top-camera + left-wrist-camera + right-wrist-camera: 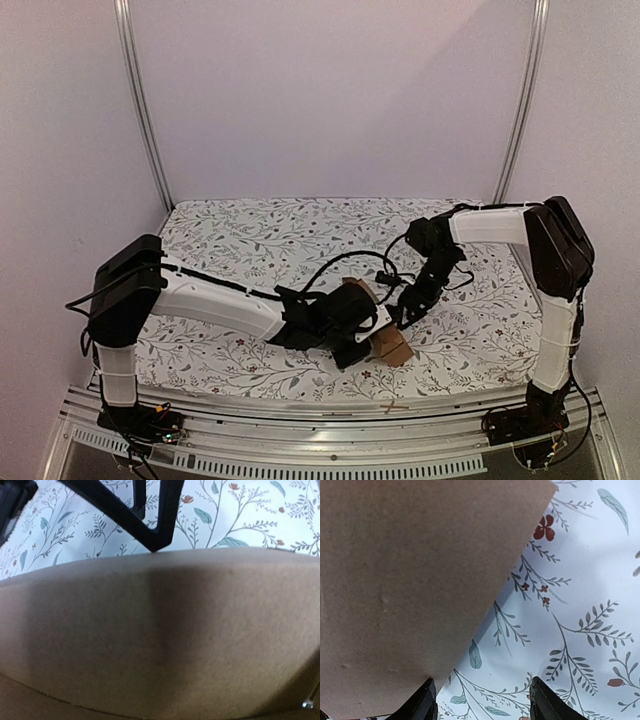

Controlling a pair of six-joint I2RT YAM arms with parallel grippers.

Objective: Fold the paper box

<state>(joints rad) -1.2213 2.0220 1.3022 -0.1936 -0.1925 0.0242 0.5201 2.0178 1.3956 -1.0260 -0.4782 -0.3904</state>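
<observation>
The paper box (392,346) is a plain brown cardboard piece near the table's front middle, partly under both grippers. My left gripper (362,332) reaches in from the left and sits on it, shut on the cardboard. In the left wrist view the paper box (160,630) fills most of the frame and hides my own fingers. My right gripper (402,308) comes down from the right onto the far side of the box. In the right wrist view it (482,707) stands open, its left finger (426,705) against the edge of the paper box (410,580), with only tablecloth between the jaws.
A floral tablecloth (250,240) covers the table. Black cables (345,262) loop between the two wrists. The black fingers of the right gripper (155,532) show just beyond the cardboard in the left wrist view. A small brown scrap (397,407) lies on the front rail.
</observation>
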